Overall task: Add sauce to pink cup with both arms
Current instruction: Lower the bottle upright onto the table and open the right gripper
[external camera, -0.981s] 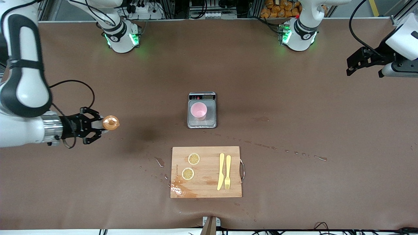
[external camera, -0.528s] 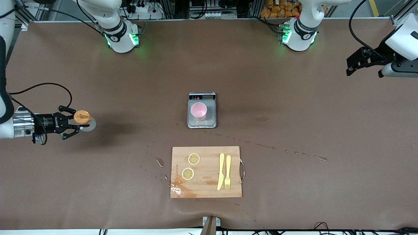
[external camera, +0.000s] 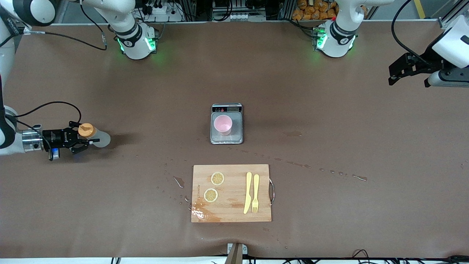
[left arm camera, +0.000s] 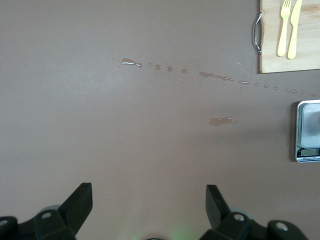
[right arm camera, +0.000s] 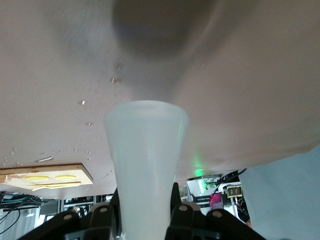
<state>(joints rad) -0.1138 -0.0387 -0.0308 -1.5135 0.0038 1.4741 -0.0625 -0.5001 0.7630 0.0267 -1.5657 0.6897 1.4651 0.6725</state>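
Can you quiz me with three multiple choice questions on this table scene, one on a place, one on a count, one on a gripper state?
1. Where does the pink cup stand?
A. on the cutting board
B. on the grey scale
C. on the bare table

2. How many lemon slices lie on the cutting board?
A. one
B. two
C. four

3. What is the right gripper doing?
A. shut on the sauce bottle
B. open over the cup
C. holding the fork

Answers: 1 B, the cup sits on the scale's plate. 2 B, two slices lie beside the yellow knife and fork. 3 A, its fingers clamp the bottle near the right arm's end.
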